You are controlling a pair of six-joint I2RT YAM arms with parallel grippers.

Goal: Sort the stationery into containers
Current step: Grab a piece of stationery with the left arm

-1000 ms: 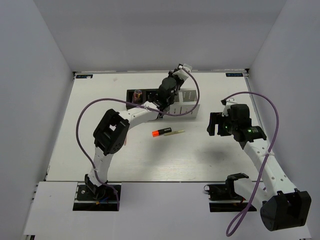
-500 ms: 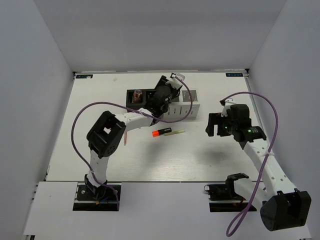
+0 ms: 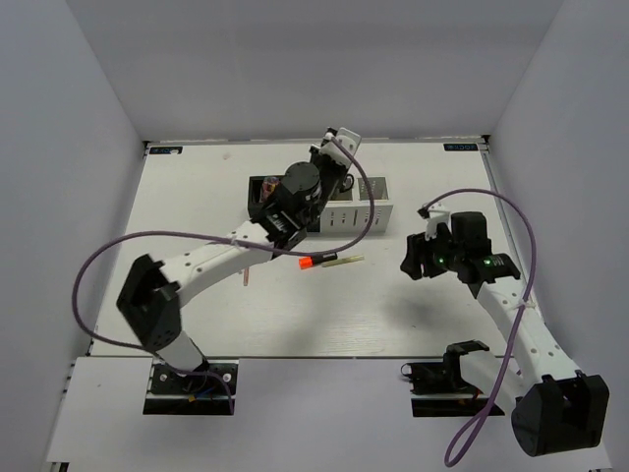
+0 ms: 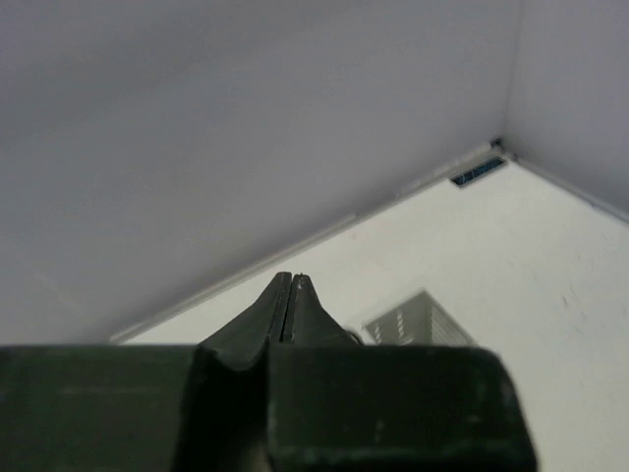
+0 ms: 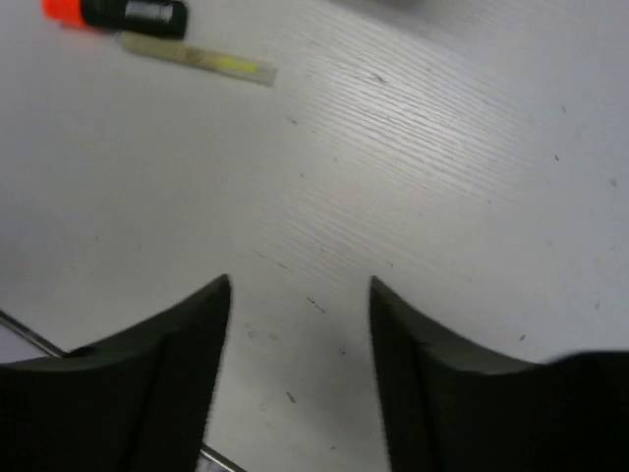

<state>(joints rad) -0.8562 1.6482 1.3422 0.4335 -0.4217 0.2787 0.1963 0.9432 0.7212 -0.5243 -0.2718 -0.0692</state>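
Observation:
The containers (image 3: 359,205) stand in a row at the back middle, black cups on the left and white ones on the right; a white one shows in the left wrist view (image 4: 418,320). My left gripper (image 3: 329,162) is shut and empty above them, pointing at the back wall (image 4: 290,282). A black marker with an orange cap (image 3: 316,262) and a thin yellowish stick (image 3: 346,260) lie in front of the row. A thin pink stick (image 3: 244,277) lies further left. My right gripper (image 3: 417,256) is open and empty to the right of the marker (image 5: 118,12) and the stick (image 5: 197,59).
Something pinkish stands in the leftmost black cup (image 3: 270,187). My left arm (image 3: 206,261) crosses the table from the near left to the cups, passing behind the marker. White walls enclose the table on three sides.
My left arm has swung its elbow out to the left and low, and its gripper has risen higher above the cups. My right gripper has moved slightly nearer and left.

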